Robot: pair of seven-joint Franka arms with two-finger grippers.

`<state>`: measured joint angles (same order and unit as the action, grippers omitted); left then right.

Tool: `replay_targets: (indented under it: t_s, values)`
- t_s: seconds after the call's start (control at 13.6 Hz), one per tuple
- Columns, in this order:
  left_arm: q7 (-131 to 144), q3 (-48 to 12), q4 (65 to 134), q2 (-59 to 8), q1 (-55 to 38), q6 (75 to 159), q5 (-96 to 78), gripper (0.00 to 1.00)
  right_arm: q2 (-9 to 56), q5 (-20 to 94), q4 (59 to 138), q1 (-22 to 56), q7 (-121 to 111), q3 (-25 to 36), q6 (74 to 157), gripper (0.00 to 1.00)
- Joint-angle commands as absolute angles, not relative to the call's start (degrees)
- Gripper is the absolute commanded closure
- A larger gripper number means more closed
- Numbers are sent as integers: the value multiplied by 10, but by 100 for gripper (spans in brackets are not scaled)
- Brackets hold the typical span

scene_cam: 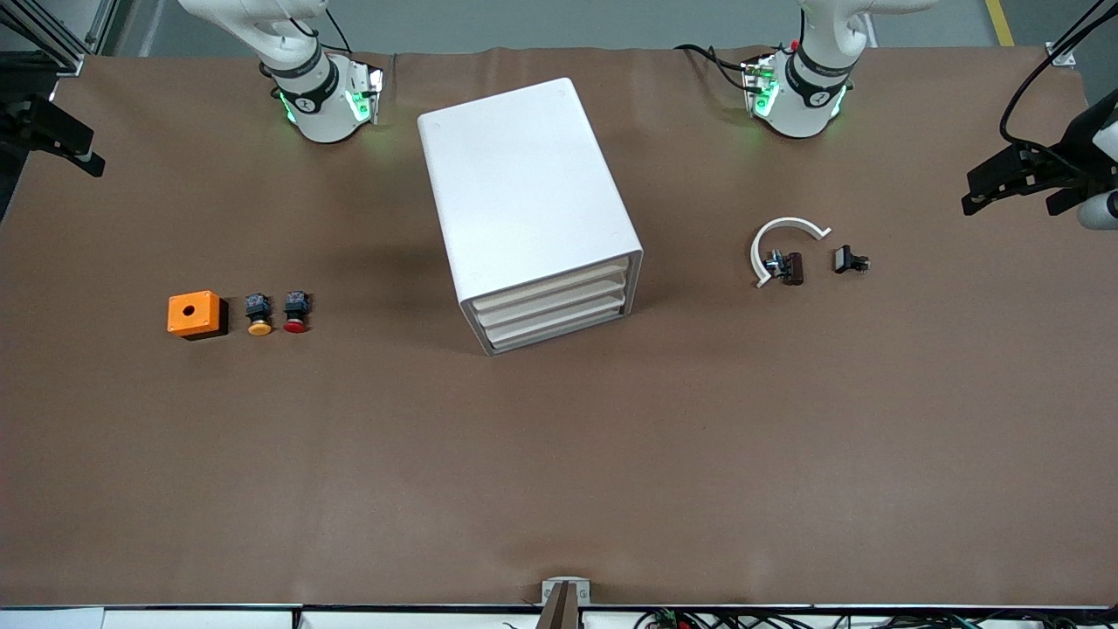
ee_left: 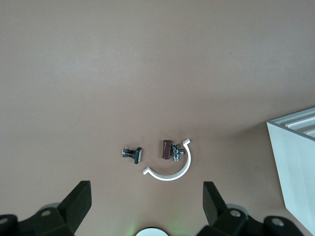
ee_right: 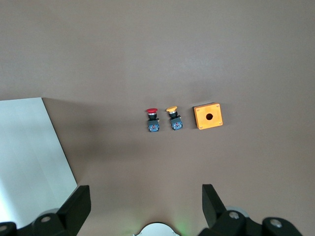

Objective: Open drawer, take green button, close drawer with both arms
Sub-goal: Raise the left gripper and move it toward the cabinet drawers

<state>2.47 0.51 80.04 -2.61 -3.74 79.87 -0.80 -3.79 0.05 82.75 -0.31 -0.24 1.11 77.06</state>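
- The cabinet (scene_cam: 528, 210) stands mid-table, its three drawer fronts turned toward the front camera; my target, the drawer (scene_cam: 559, 329), is the lowest of them and sits pushed in flush with the two above it.
- The green-capped button does not show in any view.
- Toward the right arm's end of the table, a little farther from the camera than the drawer front, an orange box (scene_cam: 193, 314) with a round hole on top lies in a row with the yellow button (scene_cam: 258, 314) and the red button (scene_cam: 296, 313), each just beside the next.
- Toward the left arm's end and farther still, a white curved clip (scene_cam: 782, 238) touches a small brown part (scene_cam: 789, 267), with a small black part (scene_cam: 850, 260) nearby.
- My left gripper (ee_left: 147, 204) hangs high over that clip, fingers wide apart and holding nothing.
- My right gripper (ee_right: 146, 206) hangs high over the buttons, fingers likewise spread and empty.
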Motion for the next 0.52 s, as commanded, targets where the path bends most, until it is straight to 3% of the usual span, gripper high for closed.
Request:
replay_targets:
  t_s: [0.0,0.44]
  values:
    - [23,11,802,-22,-46,798,-3,0,-50,-1,836,-3,9,10,775,0]
    - [29,-51,803,-53,-48,800,-17,0,-55,2,843,-3,2,10,785,0]
